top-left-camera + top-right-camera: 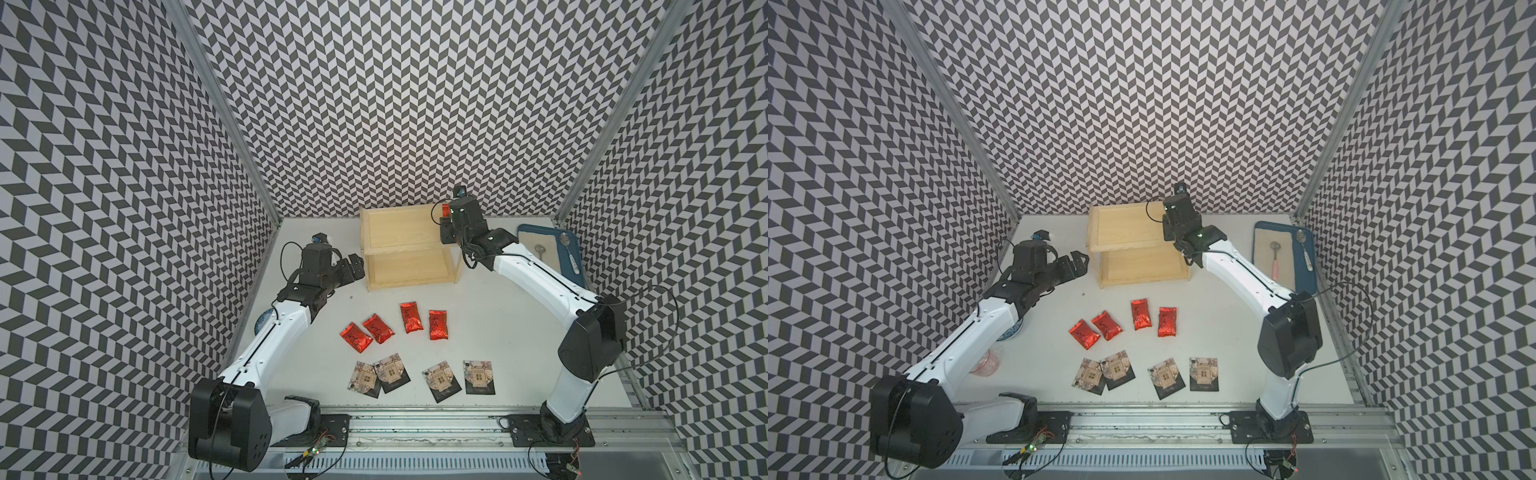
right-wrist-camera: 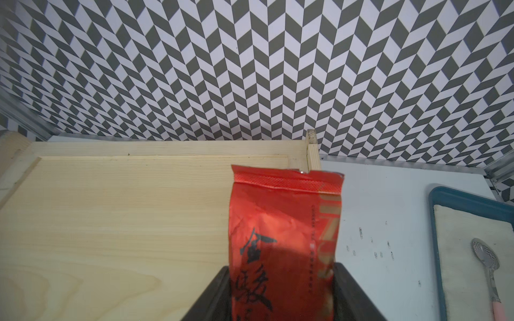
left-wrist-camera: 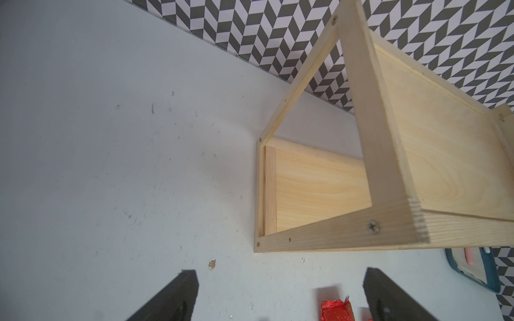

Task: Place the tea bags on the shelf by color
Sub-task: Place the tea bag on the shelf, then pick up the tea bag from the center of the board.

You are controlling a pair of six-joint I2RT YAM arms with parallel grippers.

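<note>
The pale wooden shelf (image 1: 395, 232) (image 1: 1125, 232) stands at the back of the table. My right gripper (image 1: 444, 222) (image 2: 281, 269) hovers over the right end of its top board, shut on a red tea bag (image 1: 445, 211) (image 2: 283, 222) that sticks out past the fingers. Several red tea bags (image 1: 377, 328) (image 1: 1107, 325) lie in a row mid-table, with several black tea bags (image 1: 441, 380) (image 1: 1166, 377) nearer the front. Left of the shelf, my left gripper (image 1: 356, 267) (image 3: 281, 273) is open and holds nothing. The end of a red tea bag (image 3: 335, 311) lies on the table beneath it.
A blue tray (image 2: 433, 222) with a cloth and spoons (image 1: 1274, 249) sits at the back right. Beside my left arm are a blue-and-white bowl (image 1: 1013, 330) and a pink cup (image 1: 988, 361). Patterned walls close the back and both sides.
</note>
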